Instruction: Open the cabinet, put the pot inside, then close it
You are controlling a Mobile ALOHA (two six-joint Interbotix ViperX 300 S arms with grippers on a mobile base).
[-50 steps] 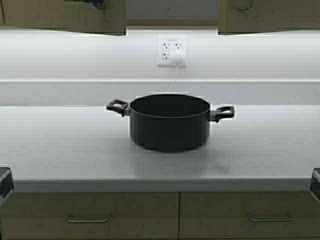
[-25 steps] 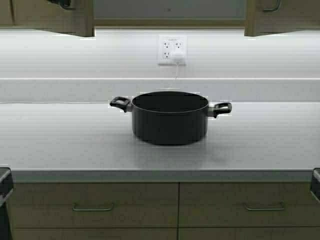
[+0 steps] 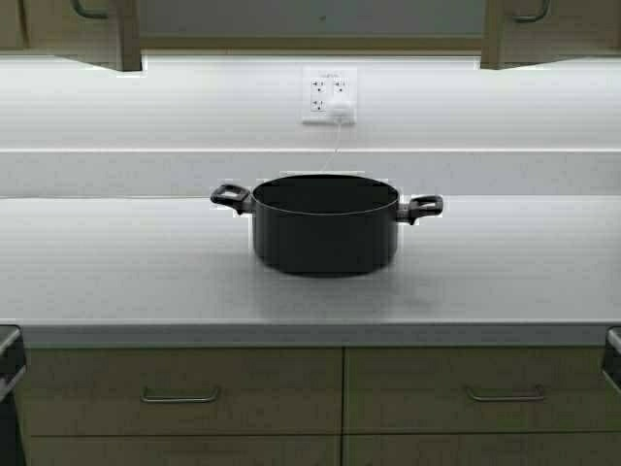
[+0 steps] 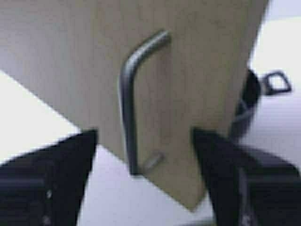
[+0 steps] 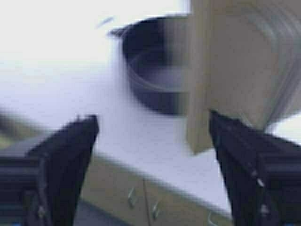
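The black pot (image 3: 325, 228) stands upright on the white counter (image 3: 116, 272), below the cabinet. The cabinet's left door (image 3: 107, 34) and right door (image 3: 548, 34) are swung open, showing the pale grey interior (image 3: 310, 17). Neither gripper shows in the high view. In the left wrist view my left gripper (image 4: 146, 181) is open, with the left door's steel handle (image 4: 131, 117) between its fingers and unclamped. In the right wrist view my right gripper (image 5: 153, 165) is open and empty beside the right door's edge (image 5: 200, 94), with the pot (image 5: 153, 75) beyond.
A wall outlet (image 3: 328, 95) with a white plug and cord sits behind the pot. Base cabinet drawers (image 3: 179, 395) with steel handles run below the counter's front edge. Dark parts of my frame show at the lower left (image 3: 8, 359) and lower right (image 3: 613, 354).
Both cabinet doors have swung wider apart. The left gripper has left the top of the high view. The robot has backed off a little: the counter and pot sit higher and smaller.
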